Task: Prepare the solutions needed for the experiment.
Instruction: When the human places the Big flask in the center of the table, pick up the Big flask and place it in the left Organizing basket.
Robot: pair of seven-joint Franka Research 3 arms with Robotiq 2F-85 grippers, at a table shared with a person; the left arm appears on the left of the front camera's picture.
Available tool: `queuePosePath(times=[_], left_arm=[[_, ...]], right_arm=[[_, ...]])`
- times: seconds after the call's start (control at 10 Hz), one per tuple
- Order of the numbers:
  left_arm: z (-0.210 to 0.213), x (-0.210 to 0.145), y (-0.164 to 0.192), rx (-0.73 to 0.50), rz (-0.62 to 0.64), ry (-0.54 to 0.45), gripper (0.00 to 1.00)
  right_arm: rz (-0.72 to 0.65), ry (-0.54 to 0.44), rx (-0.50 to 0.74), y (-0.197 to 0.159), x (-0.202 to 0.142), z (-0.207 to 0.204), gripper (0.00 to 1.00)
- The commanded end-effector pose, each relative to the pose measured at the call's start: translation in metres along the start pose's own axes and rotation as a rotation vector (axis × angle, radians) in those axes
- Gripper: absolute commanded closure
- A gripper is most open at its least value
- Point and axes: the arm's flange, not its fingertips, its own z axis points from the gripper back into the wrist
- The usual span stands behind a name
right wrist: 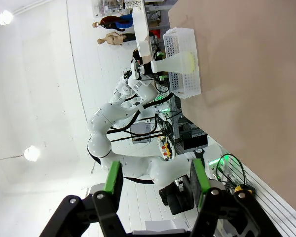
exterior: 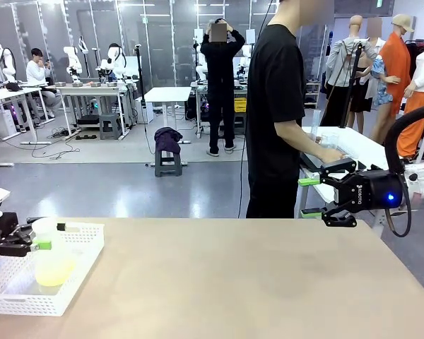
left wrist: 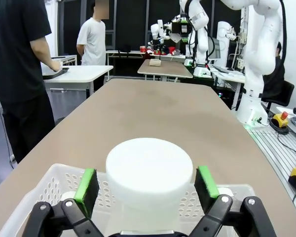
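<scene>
A clear conical flask stands in a white perforated basket at the table's near left. A shallow pool of pale yellow solution lies in its bottom. My left gripper is open, its green pads on either side of the flask's white round cap with narrow gaps. My right gripper hangs open and holds nothing, above the table's far right edge. In the right wrist view its fingers point across the table at the distant basket and the flask.
The tan tabletop stretches bare from the basket to the right edge. A person in black stands beyond the far edge, hands on a side table with clear glassware.
</scene>
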Motion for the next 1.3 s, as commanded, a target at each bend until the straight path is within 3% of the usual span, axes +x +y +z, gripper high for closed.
queuePosePath(times=[0.0, 0.8, 1.1, 1.2], left_arm=[[-0.001, -0.001, -0.001, -0.008, -0.02, 0.005, 0.0], [0.0, 0.0, 0.0, 0.0, -0.002, 0.0, 0.0], [0.051, 0.008, -0.012, 0.068, -0.023, 0.011, 0.0], [0.072, 0.01, -0.014, 0.089, 0.014, -0.044, 0.0]], right_arm=[[0.002, 0.0, 0.005, 0.001, 0.0, 0.0, 0.3], [0.002, 0.0, 0.005, 0.001, 0.0, 0.0, 0.3], [0.002, 0.0, 0.005, 0.001, 0.0, 0.0, 0.3], [0.002, 0.0, 0.005, 0.001, 0.0, 0.0, 0.3]])
